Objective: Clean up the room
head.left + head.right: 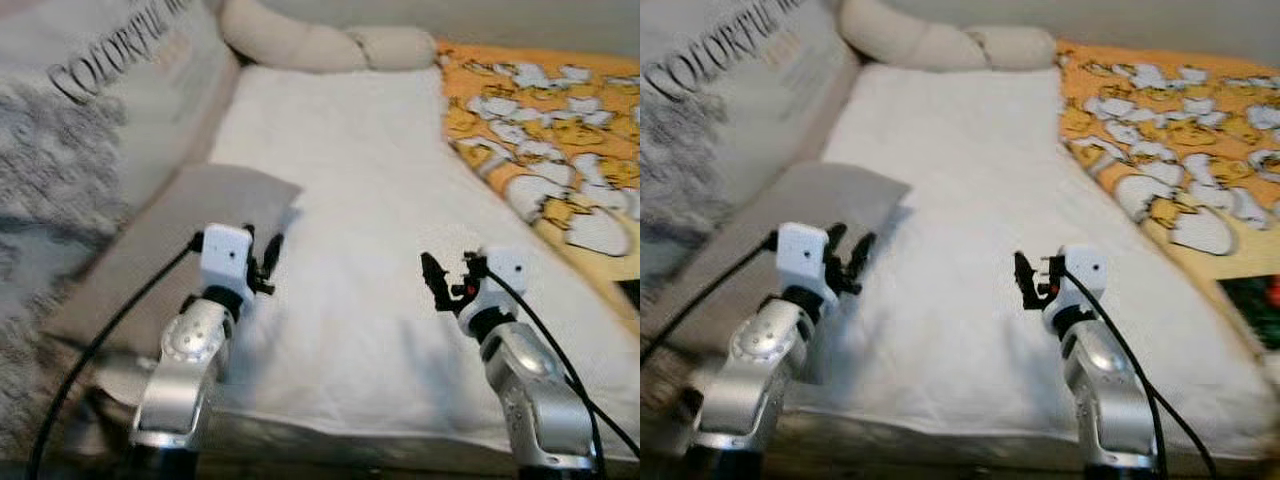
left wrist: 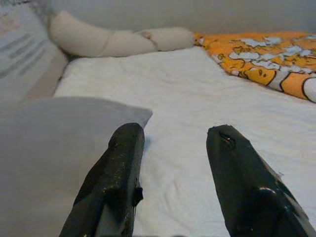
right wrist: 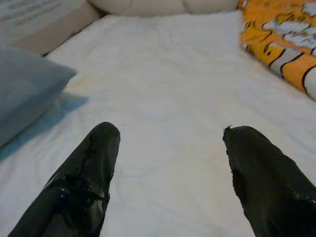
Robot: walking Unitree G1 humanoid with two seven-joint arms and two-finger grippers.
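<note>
A white sheet (image 1: 350,200) covers the bed in front of me. On its left side lies a grey pillow (image 1: 170,240), seen close up in the left wrist view as the grey pillow (image 2: 54,148). My left gripper (image 1: 262,262) is held open over the pillow's right corner, nothing between its fingers (image 2: 123,163). My right gripper (image 1: 445,280) is open above the bare sheet, its fingers (image 3: 94,168) wide apart and holding nothing. An orange duck-print blanket (image 1: 540,130) lies spread out along the bed's right side.
A long beige bolster (image 1: 320,45) lies across the head of the bed. A grey-and-white blanket with lettering (image 1: 90,100) hangs along the left. A dark object (image 1: 1255,305) sits at the bed's right edge.
</note>
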